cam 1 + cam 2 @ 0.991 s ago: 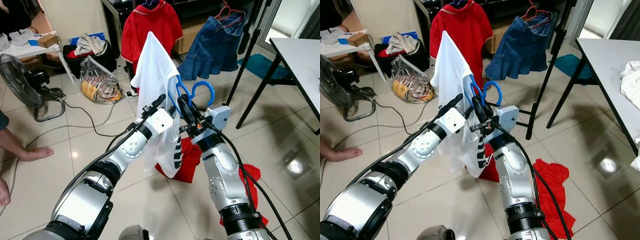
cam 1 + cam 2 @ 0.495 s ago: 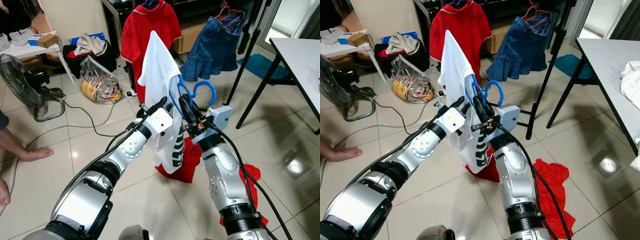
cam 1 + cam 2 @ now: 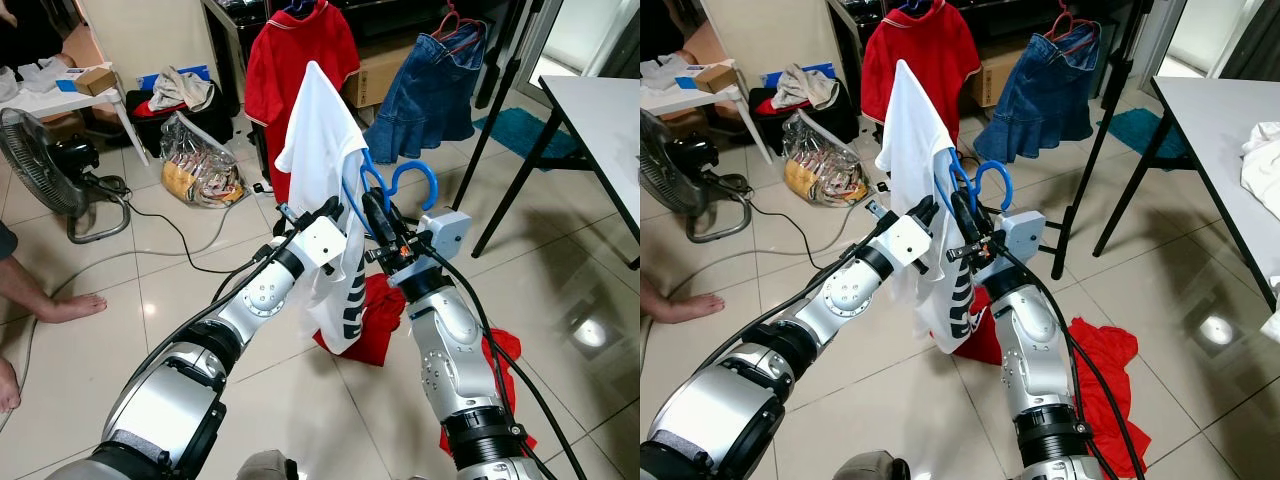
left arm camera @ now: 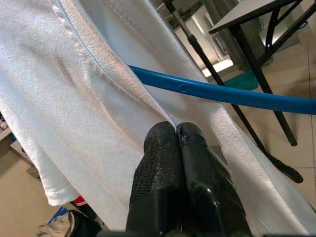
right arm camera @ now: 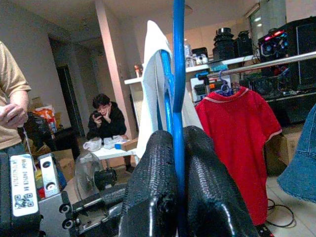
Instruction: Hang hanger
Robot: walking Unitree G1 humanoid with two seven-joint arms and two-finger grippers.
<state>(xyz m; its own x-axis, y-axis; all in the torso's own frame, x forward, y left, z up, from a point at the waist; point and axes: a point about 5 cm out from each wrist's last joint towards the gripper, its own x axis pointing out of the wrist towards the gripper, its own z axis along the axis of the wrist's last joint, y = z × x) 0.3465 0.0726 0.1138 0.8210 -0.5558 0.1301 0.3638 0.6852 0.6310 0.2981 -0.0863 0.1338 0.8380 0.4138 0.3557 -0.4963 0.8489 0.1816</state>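
A blue plastic hanger [image 3: 405, 178] with a white T-shirt [image 3: 318, 150] draped on it is held up in front of me. My right gripper [image 3: 376, 215] is shut on the hanger's blue bar [image 5: 178, 74]. My left gripper [image 3: 331, 208] is shut on the white T-shirt's fabric [image 4: 98, 113] just beside the hanger's arm [image 4: 222, 92]. The shirt hangs down to a black printed hem [image 3: 350, 310]. Behind, a clothes rail [image 5: 276, 61] carries a red shirt [image 3: 300, 55] and a blue denim skirt [image 3: 425, 95] on hangers.
A red garment [image 3: 385, 320] lies on the tiled floor below my arms. A fan [image 3: 45, 165] and cables sit at the left, with a person's bare foot [image 3: 70, 305] nearby. A white table [image 3: 600, 110] with black legs stands at the right. Two people show in the right wrist view.
Both grippers have stayed almost still with the hanger and shirt; the shirt's hem now hangs at about the same height as half a second ago.
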